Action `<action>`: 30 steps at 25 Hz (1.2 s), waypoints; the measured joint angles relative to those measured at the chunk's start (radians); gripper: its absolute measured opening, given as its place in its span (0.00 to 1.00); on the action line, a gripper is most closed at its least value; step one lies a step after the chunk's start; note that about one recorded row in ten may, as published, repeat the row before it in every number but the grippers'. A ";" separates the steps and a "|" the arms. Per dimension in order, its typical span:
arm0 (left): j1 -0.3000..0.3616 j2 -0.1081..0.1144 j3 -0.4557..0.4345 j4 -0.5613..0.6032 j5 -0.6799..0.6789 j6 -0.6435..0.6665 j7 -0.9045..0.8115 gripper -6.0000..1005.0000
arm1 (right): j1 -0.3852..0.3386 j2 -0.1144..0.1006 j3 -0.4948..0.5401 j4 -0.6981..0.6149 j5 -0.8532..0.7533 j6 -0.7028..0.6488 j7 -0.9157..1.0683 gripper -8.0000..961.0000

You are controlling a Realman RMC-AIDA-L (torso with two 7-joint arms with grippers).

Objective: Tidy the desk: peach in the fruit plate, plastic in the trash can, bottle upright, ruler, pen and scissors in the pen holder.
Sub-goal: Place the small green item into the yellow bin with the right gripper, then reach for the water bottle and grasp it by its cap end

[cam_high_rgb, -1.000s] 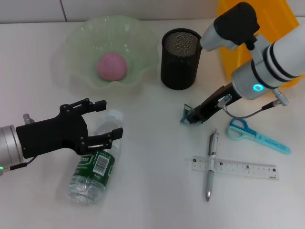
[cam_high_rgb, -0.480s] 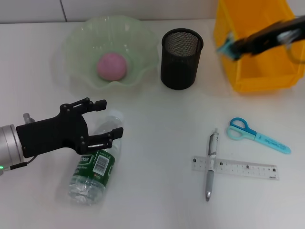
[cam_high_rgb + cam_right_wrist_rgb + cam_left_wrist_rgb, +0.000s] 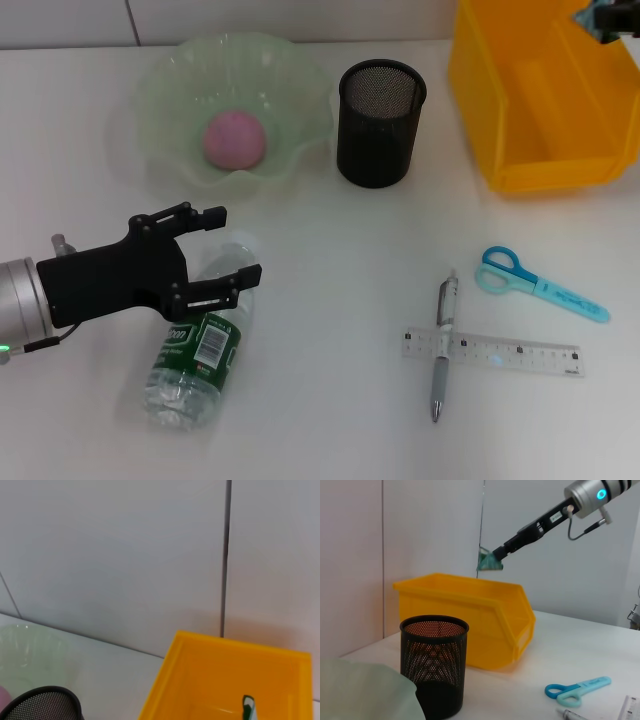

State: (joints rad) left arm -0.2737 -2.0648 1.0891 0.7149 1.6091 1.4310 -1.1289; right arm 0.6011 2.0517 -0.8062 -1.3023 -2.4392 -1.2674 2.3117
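Note:
The pink peach [image 3: 235, 140] lies in the pale green fruit plate [image 3: 160, 80]. On the desk [image 3: 330, 300] the bottle [image 3: 195, 350] lies on its side, and my left gripper [image 3: 232, 245] hangs open over its cap end. My right gripper [image 3: 499, 554] is shut on the teal plastic [image 3: 489, 562], held in the air above the yellow trash can [image 3: 540, 100]; the head view shows only its tip [image 3: 600, 18] at the top right edge. The black mesh pen holder [image 3: 378, 125] stands between plate and can. Scissors [image 3: 540, 285], pen [image 3: 443, 345] and ruler [image 3: 520, 353] lie front right, the pen across the ruler.
A pale tiled wall [image 3: 125, 555] stands right behind the trash can [image 3: 230, 680] and the desk's far edge. Bare desk lies between the bottle and the pen.
My right arm has lifted the plastic off the desk near the pen holder and carried it up and back-right to above the trash can. The left gripper has barely moved.

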 joint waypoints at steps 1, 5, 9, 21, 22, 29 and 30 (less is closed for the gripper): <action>-0.001 0.000 0.000 0.000 0.000 0.000 0.000 0.84 | 0.007 -0.001 -0.001 0.022 0.000 0.012 -0.004 0.23; -0.005 0.000 0.000 0.000 0.000 0.000 0.000 0.84 | 0.032 0.000 -0.004 0.086 0.000 0.048 -0.028 0.35; -0.005 0.000 0.000 0.001 0.000 0.002 0.000 0.84 | 0.050 0.001 -0.004 0.117 -0.002 0.050 -0.030 0.51; 0.004 -0.001 0.000 0.008 -0.008 0.009 -0.006 0.84 | -0.140 0.027 -0.003 -0.069 0.408 -0.105 -0.191 0.75; 0.004 -0.001 0.000 0.009 -0.009 0.011 -0.008 0.84 | -0.176 0.027 -0.003 -0.066 0.488 -0.139 -0.238 0.77; -0.005 -0.003 -0.031 0.021 -0.020 0.070 -0.058 0.84 | -0.362 0.030 0.005 0.092 0.777 -0.403 -0.611 0.84; -0.006 -0.003 -0.035 0.041 -0.027 0.099 -0.082 0.84 | -0.394 0.031 0.008 0.182 0.788 -0.447 -0.736 0.85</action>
State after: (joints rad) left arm -0.2797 -2.0677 1.0541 0.7562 1.5825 1.5297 -1.2105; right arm 0.2074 2.0832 -0.7979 -1.1202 -1.6517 -1.7142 1.5755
